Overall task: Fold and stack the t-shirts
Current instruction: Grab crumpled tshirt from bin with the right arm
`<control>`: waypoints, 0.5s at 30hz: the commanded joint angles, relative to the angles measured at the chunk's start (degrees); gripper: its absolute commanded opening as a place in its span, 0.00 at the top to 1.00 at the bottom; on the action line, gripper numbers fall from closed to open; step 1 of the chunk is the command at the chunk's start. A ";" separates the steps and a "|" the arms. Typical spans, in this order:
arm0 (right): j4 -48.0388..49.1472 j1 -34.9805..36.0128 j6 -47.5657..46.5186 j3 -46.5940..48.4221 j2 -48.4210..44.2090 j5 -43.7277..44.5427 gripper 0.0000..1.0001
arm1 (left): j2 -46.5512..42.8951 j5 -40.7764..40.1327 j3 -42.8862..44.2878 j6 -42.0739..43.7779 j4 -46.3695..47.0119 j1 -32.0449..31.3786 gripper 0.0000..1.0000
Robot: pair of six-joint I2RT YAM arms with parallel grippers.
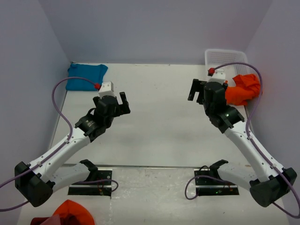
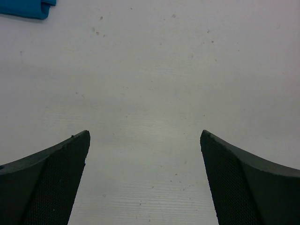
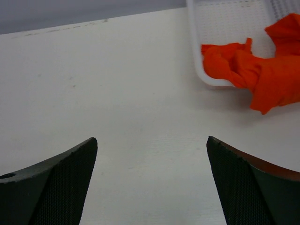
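Note:
A teal-blue t-shirt (image 1: 85, 76) lies folded flat at the table's far left corner; its edge shows in the left wrist view (image 2: 27, 7). A bright orange t-shirt (image 1: 243, 89) is crumpled and hangs over the near rim of the white basket (image 1: 224, 58) at the far right, and the right wrist view shows the orange t-shirt (image 3: 255, 72) spilling out of the basket (image 3: 199, 51) onto the table. My left gripper (image 1: 118, 106) (image 2: 144, 133) hovers open over bare table, right of the teal shirt. My right gripper (image 1: 197, 91) (image 3: 152, 138) is open too, left of the orange shirt, holding nothing.
Pale walls enclose the table on the left, back and right. An orange cloth lump (image 1: 72, 213) lies below the table's near edge at the bottom left, beside the left arm's base. Both arms' purple cables loop outward at the sides.

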 commanded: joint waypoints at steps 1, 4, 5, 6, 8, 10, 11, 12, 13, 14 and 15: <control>-0.72 -10.40 -0.34 6.54 6.11 -1.37 0.01 | -1.50 -0.54 0.09 -3.13 -0.63 0.17 0.00; -2.16 -20.34 -0.85 11.31 12.45 -4.91 0.03 | -3.52 1.92 -1.94 -3.48 0.34 0.17 0.00; -2.07 -21.23 -1.38 12.10 13.87 -5.00 0.04 | -3.87 2.45 -2.38 -3.48 0.60 0.08 0.00; -2.07 -21.85 -1.91 13.59 15.10 -4.65 0.05 | -4.31 3.50 -2.73 -3.40 0.78 0.08 0.00; -2.07 -23.08 -2.35 14.39 17.83 -4.82 0.06 | -4.40 4.47 -3.61 -3.39 0.95 0.08 0.00; -1.98 -24.22 -2.18 14.40 19.33 -4.99 0.07 | -4.32 5.96 -4.05 -3.39 1.30 0.08 0.00; -1.72 -24.66 -2.00 14.14 20.73 -5.17 0.09 | -4.23 6.31 -4.23 -3.57 1.39 0.08 0.00; -1.46 -25.28 -1.22 13.52 21.70 -5.00 0.11 | -4.23 6.93 -4.49 -3.57 1.74 0.08 0.00; -1.28 -26.41 -0.78 13.17 22.49 -5.00 0.13 | -4.23 7.19 -4.75 -3.57 2.01 0.08 0.00; -0.84 -27.12 -0.51 12.73 24.07 -5.09 0.15 | -4.31 7.37 -4.93 -3.31 2.44 0.17 0.00; -0.41 -27.74 0.36 11.94 24.86 -4.83 0.20 | -4.32 7.63 -5.37 -3.22 2.88 0.17 0.00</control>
